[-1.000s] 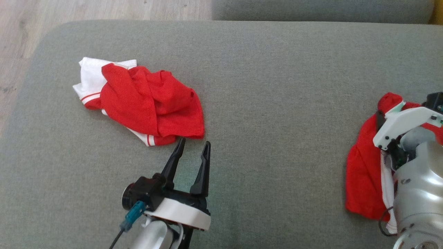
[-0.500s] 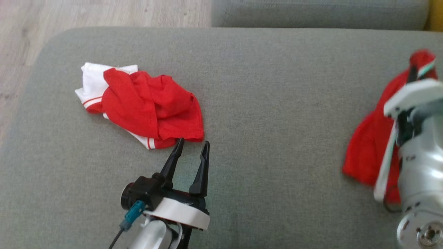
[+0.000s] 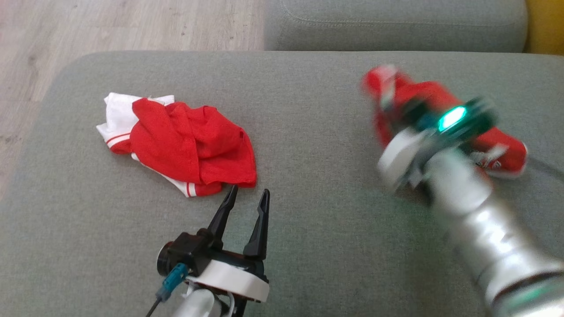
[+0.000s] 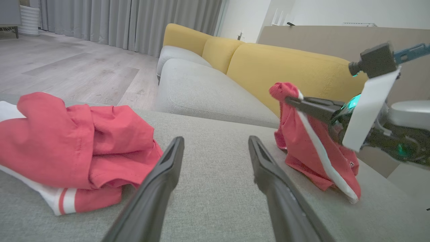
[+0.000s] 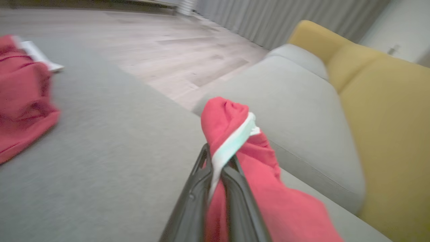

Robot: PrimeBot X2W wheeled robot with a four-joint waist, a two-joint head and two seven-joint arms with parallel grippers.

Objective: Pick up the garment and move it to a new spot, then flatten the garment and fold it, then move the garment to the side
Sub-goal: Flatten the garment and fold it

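A red garment [image 3: 500,149] with white trim hangs from my right gripper [image 3: 389,97], which is shut on a bunched fold of it above the right half of the grey cushion [image 3: 308,132]. The picture there is motion-blurred. In the right wrist view the gripper [image 5: 216,161] pinches the garment [image 5: 228,121] at its white band. From the left wrist view the garment [image 4: 309,148] dangles from the right gripper [image 4: 289,99], its lower hem near the cushion. My left gripper [image 3: 246,194] rests open and empty at the front centre, also seen as [image 4: 215,141].
A second crumpled red and white garment [image 3: 185,141] lies on the cushion's left part, just beyond my left fingertips [image 4: 67,141]. Another grey cushion [image 3: 396,26] and a yellow backrest [image 4: 285,64] stand behind. Wooden floor [image 3: 132,22] lies past the left edge.
My right arm has lifted the red garment off the cushion's right edge and swung it left and further back. The head camera has tilted slightly. The left arm has stayed put.
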